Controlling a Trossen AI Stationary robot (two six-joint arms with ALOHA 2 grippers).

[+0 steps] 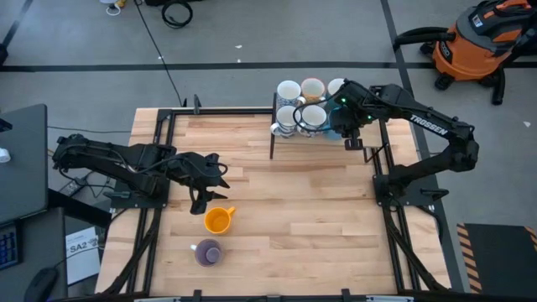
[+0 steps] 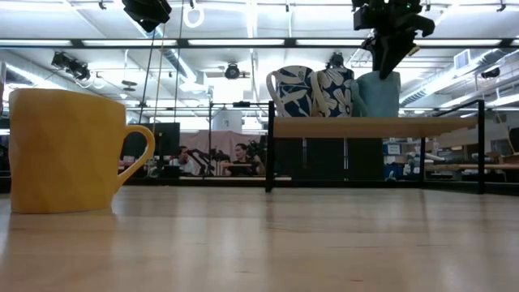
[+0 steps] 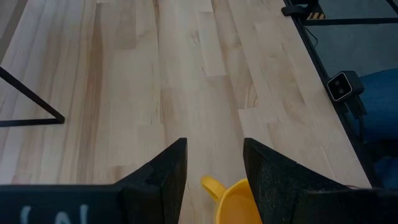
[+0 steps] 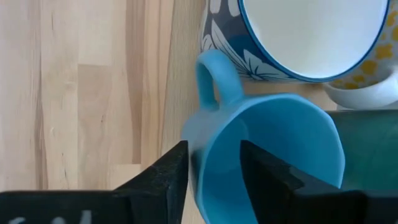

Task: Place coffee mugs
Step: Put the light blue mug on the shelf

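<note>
1. Two arms reach over the wooden desk (image 1: 277,193), one from each side.
2. The right gripper (image 1: 346,126) hangs over the raised shelf (image 2: 373,126) at the far edge of the desk, where a cluster of coffee mugs (image 1: 304,105) stands packed together.
3. In the right wrist view its fingers (image 4: 165,180) straddle the wall of the bright blue mug (image 4: 267,155), one finger outside by the handle and the other inside the cup. Whether they press the wall I cannot tell.
4. Just beside the blue mug stands a dark blue mug with a white flower pattern (image 4: 298,37), and past it a white mug with yellow spots (image 4: 367,81) peeks in.
5. From desk level, the patterned mugs stand upright on the shelf, and the blue mug (image 2: 378,94) sits at the end of the row directly under the right gripper (image 2: 392,49).
6. The left gripper (image 1: 204,180) hovers high over the near left part of the desk, just beside the yellow-orange mug (image 1: 217,221).
7. Its fingers (image 3: 161,180) are spread apart with nothing between them; the yellow-orange mug (image 3: 236,202) shows in the gap below them, handle pointing toward the finger on the picture's left.
8. The purple mug (image 1: 208,252) stands near the front edge of the desk, close to the yellow-orange one but not touching it.
</note>
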